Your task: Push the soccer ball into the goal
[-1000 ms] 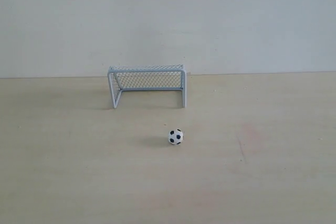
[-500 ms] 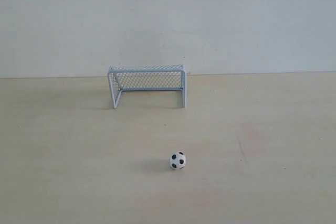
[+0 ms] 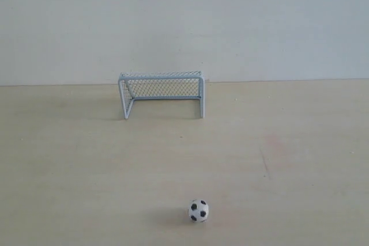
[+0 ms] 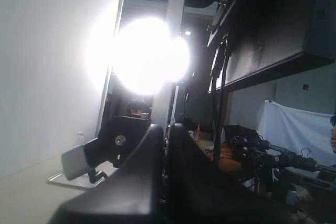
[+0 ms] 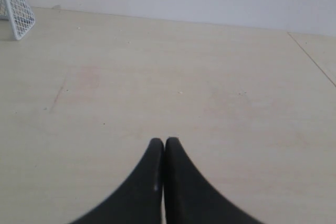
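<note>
The soccer ball (image 3: 198, 211) sits at the near edge of the worktop (image 3: 86, 171), well apart from the goal (image 3: 162, 93), which stands at the far side with its open mouth facing near. The ball lines up just inside the goal's right post, so the push probably has to run from near to far with a slight lean to the left.

Neither arm shows in the exterior view, so which one is closer to the ball cannot be read there. The right gripper (image 5: 164, 141) is closed, its jaws pressed together with nothing between them. It looks out low over the bare worktop, with only a corner of the goal visible and the ball out of its sight. The left gripper (image 4: 165, 128) is likewise closed and empty. It points off into the room towards a glaring lamp (image 4: 147, 53), with neither ball nor goal in its view. The right arm looks better placed.
</note>
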You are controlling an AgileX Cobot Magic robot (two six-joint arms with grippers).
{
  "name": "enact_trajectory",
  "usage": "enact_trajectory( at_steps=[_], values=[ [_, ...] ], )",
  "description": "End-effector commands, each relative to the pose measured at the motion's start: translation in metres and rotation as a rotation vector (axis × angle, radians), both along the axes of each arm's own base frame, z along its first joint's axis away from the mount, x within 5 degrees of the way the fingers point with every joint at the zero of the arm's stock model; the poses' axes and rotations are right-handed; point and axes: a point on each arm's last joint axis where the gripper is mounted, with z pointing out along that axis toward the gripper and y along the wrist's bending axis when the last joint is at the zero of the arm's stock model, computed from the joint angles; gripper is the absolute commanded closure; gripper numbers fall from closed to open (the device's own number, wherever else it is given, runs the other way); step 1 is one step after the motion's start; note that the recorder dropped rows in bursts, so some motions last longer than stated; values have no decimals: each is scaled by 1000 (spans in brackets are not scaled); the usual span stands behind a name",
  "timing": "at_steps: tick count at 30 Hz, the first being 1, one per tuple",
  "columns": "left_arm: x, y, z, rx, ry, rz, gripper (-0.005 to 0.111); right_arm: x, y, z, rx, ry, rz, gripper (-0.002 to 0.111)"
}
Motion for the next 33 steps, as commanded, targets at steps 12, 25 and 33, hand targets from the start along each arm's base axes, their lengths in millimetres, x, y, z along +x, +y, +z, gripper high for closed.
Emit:
enact_trajectory(
  at_steps=[12,25,33],
  values=[
    [43,5,-62,472,22,837,102,0,0,1,1,-14,0,109],
    [125,35,-181,298,388,1109,102,0,0,1,1,-14,0,109],
    [133,55,-202,92,435,1268,102,0,0,1,1,-14,0,109]
  ],
)
